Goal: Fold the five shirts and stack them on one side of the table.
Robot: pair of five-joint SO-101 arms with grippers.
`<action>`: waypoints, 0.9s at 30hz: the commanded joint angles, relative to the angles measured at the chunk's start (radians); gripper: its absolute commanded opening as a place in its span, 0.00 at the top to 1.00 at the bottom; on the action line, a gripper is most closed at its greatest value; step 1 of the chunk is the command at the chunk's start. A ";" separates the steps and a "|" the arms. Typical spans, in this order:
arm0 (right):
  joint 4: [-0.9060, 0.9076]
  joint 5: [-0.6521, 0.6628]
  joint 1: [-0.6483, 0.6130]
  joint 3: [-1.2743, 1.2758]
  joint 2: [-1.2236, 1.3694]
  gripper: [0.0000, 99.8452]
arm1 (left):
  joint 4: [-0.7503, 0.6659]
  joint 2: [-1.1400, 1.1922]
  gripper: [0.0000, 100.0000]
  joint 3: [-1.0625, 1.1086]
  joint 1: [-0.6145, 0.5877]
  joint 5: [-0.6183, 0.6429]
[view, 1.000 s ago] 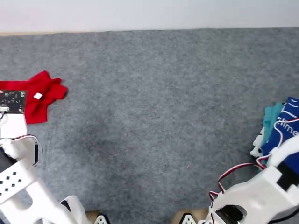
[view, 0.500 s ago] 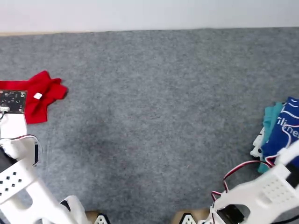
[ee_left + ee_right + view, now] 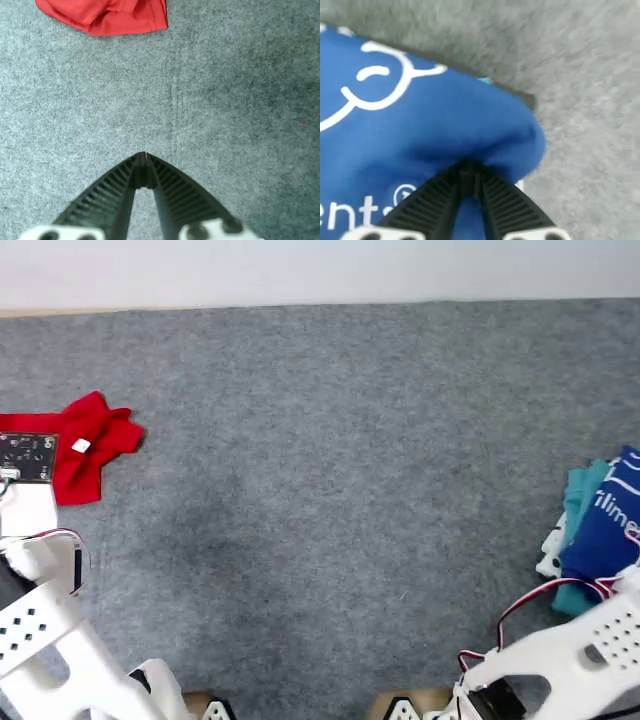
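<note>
Grey felt cover [image 3: 330, 470] spread across the table, with a pale wall [image 3: 320, 268] behind it.
The cover's nap looked coarse and speckled, with a faintly darker patch [image 3: 215, 525] left of the middle. A thin tan strip [image 3: 60, 311] ran along part of the far edge, where the cover met the wall. A tan patch [image 3: 386, 702] showed at the near edge.

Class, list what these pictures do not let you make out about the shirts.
- Number of shirts in the stack: in the high view the picture's edge cuts it off and the right arm covers part of it.
- Full shape of the red shirt: in the high view a circuit board covers part, and the edge cuts it.
</note>
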 commanded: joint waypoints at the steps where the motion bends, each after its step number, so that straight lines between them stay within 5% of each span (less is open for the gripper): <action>1: 0.070 0.011 0.002 -0.155 -0.070 0.99 | -0.002 -0.014 1.00 -0.005 0.005 0.008; 20: 0.631 -0.066 -0.206 -0.446 -0.326 0.99 | -0.025 -0.006 1.00 -0.012 0.005 0.005; 27: 0.639 -0.144 -0.268 -0.348 -0.415 0.99 | -0.123 0.000 1.00 -0.004 0.005 0.002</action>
